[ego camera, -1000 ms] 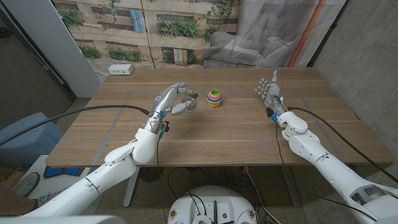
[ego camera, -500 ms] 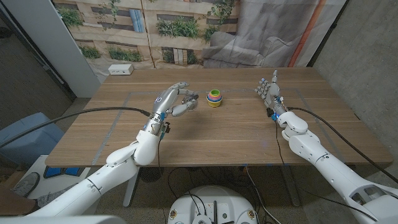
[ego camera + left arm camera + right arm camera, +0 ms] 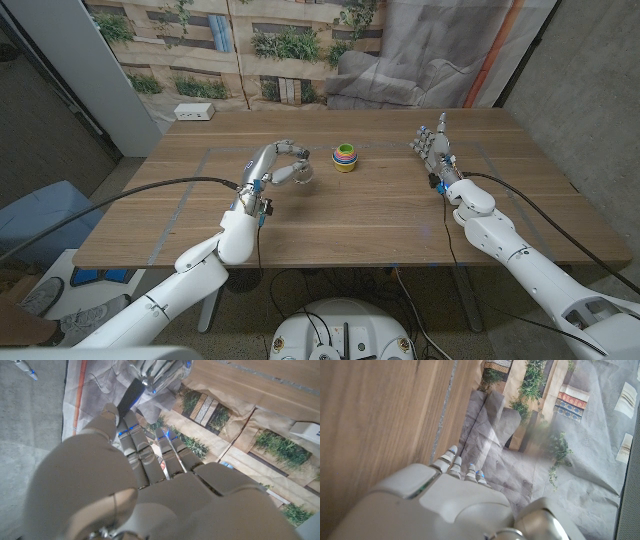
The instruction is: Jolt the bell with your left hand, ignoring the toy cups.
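Left hand [image 3: 283, 160] is closed on the bell [image 3: 300, 176], holding it up off the table, ring not confirmed. Cups [image 3: 344, 158] sit just beyond the fingertips, untouched. Right hand [image 3: 432, 146] stands well apart, fingers spread, idle.

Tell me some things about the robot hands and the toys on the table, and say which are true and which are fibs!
1. The left robot hand is holding the shiny bell. True.
2. The toy cups lie scattered apart across the table. False: they sit nested in one stack.
3. The right robot hand is grabbing the toy cups. False: it stands apart from them with nothing in it, fingers up.
4. A white power strip lies at the table's far edge. True.
5. The bell is held up beside the toy cups, on their left in the head view. True.
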### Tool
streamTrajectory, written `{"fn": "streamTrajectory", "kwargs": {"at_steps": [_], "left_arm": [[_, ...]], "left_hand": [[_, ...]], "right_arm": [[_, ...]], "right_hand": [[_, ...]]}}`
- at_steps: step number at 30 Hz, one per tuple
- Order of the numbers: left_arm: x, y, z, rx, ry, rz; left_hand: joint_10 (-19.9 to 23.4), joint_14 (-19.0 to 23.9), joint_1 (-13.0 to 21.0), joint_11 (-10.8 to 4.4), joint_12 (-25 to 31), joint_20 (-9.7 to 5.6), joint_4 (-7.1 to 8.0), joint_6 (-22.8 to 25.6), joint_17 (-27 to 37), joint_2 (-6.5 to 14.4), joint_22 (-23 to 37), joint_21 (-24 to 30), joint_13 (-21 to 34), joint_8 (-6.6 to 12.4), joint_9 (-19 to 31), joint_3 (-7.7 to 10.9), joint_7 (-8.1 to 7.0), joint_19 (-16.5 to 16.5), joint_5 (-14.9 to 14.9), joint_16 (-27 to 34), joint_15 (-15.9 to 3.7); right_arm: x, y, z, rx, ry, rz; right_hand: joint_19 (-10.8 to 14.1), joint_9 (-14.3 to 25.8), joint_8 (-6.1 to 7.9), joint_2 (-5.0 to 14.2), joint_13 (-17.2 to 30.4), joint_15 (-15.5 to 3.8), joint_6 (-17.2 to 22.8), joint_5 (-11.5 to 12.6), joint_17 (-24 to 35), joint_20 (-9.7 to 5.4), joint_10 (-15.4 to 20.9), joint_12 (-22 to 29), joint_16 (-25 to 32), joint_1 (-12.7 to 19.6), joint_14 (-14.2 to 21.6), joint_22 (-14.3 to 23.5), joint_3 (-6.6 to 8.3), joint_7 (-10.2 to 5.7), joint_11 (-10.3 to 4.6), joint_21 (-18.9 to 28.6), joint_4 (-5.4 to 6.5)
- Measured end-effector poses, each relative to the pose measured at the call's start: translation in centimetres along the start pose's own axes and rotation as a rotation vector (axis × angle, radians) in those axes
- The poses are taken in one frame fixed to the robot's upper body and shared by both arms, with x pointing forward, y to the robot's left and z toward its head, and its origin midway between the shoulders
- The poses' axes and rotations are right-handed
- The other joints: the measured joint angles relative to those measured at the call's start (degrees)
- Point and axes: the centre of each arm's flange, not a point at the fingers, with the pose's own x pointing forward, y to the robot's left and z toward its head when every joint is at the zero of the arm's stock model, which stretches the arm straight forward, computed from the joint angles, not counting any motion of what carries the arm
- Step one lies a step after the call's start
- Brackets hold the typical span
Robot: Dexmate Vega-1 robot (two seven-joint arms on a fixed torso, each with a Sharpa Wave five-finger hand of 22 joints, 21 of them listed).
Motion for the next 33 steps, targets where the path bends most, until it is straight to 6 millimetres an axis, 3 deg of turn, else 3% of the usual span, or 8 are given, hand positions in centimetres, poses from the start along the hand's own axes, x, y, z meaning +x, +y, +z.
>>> {"fn": "streamTrajectory", "kwargs": {"at_steps": [1, 7, 8, 12, 33], "left_arm": [[0.0, 0.0, -0.6, -0.022, 0.047, -0.007], [0.2, 0.4, 0.2, -0.042, 0.043, 0.017], [0.0, 0.0, -1.5, -0.099, 0.163, -0.01], [-0.2, -0.1, -2.1, -0.138, 0.216, -0.015], [-0.2, -1.2, -2.3, -0.364, 0.437, -0.081]], "left_hand": [[0.0, 0.0, 0.0, 0.0, 0.0, 0.0, 0.0, 0.0, 0.0, 0.0, 0.0, 0.0, 0.0, 0.0, 0.0, 0.0, 0.0, 0.0, 0.0, 0.0, 0.0], [0.0, 0.0, 0.0, 0.0, 0.0, -0.31, 0.23, 0.0, 0.0, 0.0, 0.0, 0.0, 0.0, -0.01, 0.0, -0.23, 0.0, 0.3, 0.0, 0.0, 0.0], [0.0, 0.0, -0.1, 0.0, 0.0, -0.3, 0.23, 0.0, 0.0, 0.1, 0.0, 0.0, 0.0, -0.01, 0.0, -0.23, 0.0, 0.3, 0.0, 0.0, 0.0], [0.0, 0.0, -0.1, 0.0, -0.2, -0.3, 0.23, 0.0, 0.0, 0.1, 0.0, 0.0, 0.0, -0.08, 0.0, -0.23, 0.01, 0.3, 0.0, 0.0, 0.0], [0.0, 0.0, -0.1, 0.0, -0.2, -0.3, 0.06, -0.2, -0.2, 0.1, 0.0, 0.0, -0.1, -0.45, 0.3, -0.87, 0.21, 0.3, 0.0, 0.0, 0.0]], "right_arm": [[0.0, 0.0, 0.0, 0.0, 0.0, 0.0], [0.0, 0.0, 0.0, 0.0, 0.0, 0.0], [0.0, 0.0, 0.0, 0.0, 0.0, 0.0], [0.0, 0.0, 0.0, 0.0, 0.0, 0.0], [0.0, 0.0, 0.0, 0.0, 0.0, 0.0]], "right_hand": [[0.0, 0.0, 0.0, 0.0, 0.0, 0.0, 0.0, 0.0, 0.0, 0.0, 0.0, 0.0, 0.0, 0.0, 0.0, 0.0, 0.0, 0.0, 0.0, 0.0, 0.0], [0.0, 0.0, 0.0, 0.0, 0.0, 0.0, 0.0, 0.0, 0.0, 0.0, 0.0, 0.0, 0.0, 0.0, 0.0, 0.0, 0.0, 0.0, 0.0, 0.0, 0.0], [0.0, 0.0, 0.0, 0.0, 0.0, 0.0, 0.0, 0.0, 0.0, 0.0, 0.0, 0.0, 0.0, 0.0, 0.0, 0.0, 0.0, 0.0, 0.0, 0.0, 0.0], [0.0, 0.0, 0.0, 0.0, 0.0, 0.0, 0.0, 0.0, 0.0, 0.0, 0.0, 0.0, 0.0, 0.0, 0.0, 0.0, 0.0, 0.0, 0.0, 0.0, 0.0], [0.0, 0.0, 0.0, 0.0, 0.0, 0.0, 0.0, 0.0, 0.0, 0.0, 0.0, 0.0, 0.0, 0.0, 0.0, 0.0, 0.0, 0.0, 0.0, 0.0, 0.0]]}}
